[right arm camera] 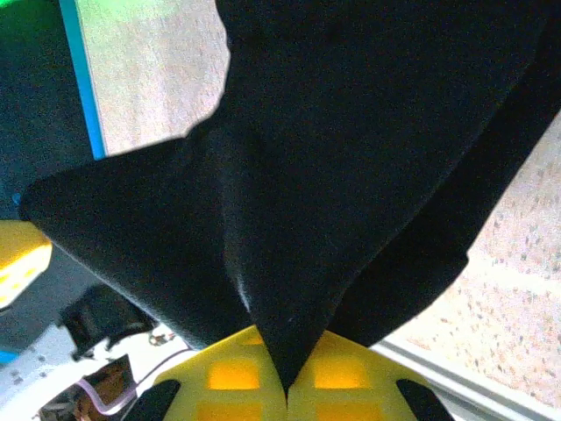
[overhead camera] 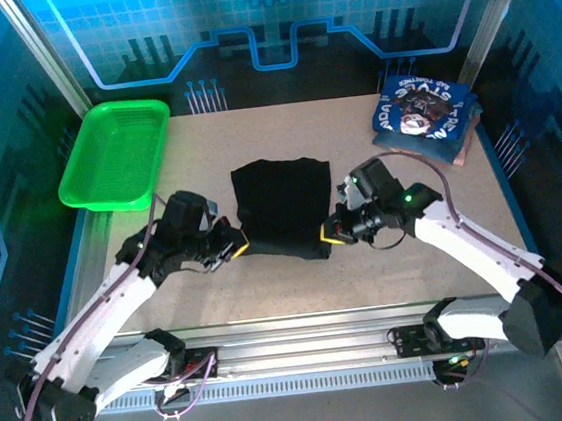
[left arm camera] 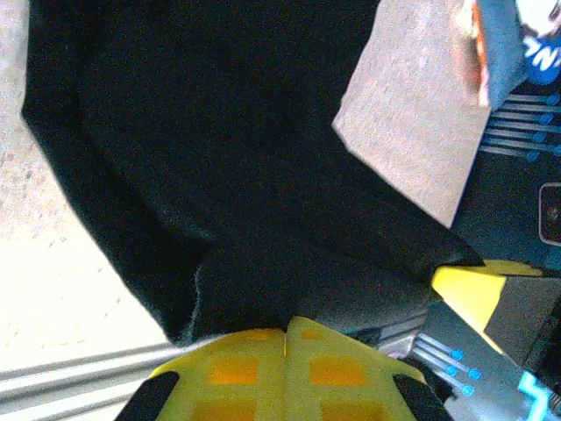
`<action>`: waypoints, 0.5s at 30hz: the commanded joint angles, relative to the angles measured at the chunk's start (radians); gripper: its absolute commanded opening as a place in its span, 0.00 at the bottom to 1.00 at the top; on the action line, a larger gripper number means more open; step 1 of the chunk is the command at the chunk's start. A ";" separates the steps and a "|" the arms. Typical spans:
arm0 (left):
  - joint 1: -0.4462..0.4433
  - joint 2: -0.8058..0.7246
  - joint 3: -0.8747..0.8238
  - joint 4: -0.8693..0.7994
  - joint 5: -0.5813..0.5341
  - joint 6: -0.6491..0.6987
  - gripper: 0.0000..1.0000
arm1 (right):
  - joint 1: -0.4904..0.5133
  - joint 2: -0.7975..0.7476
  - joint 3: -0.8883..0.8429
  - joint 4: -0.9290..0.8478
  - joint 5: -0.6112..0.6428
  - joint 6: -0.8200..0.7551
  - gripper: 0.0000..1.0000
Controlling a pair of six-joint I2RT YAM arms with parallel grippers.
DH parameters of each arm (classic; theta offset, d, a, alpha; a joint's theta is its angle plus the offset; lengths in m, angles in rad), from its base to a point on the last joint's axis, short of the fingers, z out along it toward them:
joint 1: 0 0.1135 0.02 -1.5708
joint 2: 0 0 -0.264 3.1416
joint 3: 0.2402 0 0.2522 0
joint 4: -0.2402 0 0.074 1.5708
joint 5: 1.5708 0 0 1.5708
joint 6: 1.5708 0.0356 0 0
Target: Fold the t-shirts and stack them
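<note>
Left end effector (overhead camera: 236, 245) is clamped on the near-left corner of the black t-shirt (overhead camera: 281, 205), which lies folded at the centre of the bench (overhead camera: 299, 289). The right end effector (overhead camera: 331, 230) pinches its near-right corner. Folded blue t-shirts (overhead camera: 424, 115) sit stacked at the far-right corner.

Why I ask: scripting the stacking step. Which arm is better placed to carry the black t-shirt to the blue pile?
Probably right: the right gripper and left gripper each pinch a near corner of the black t-shirt, but the blue t-shirts lie far right, on that arm's side.
</note>
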 commanded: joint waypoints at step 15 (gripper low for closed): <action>0.259 0.480 0.305 0.141 0.233 0.193 0.00 | -0.256 0.509 0.444 -0.118 -0.185 -0.223 0.00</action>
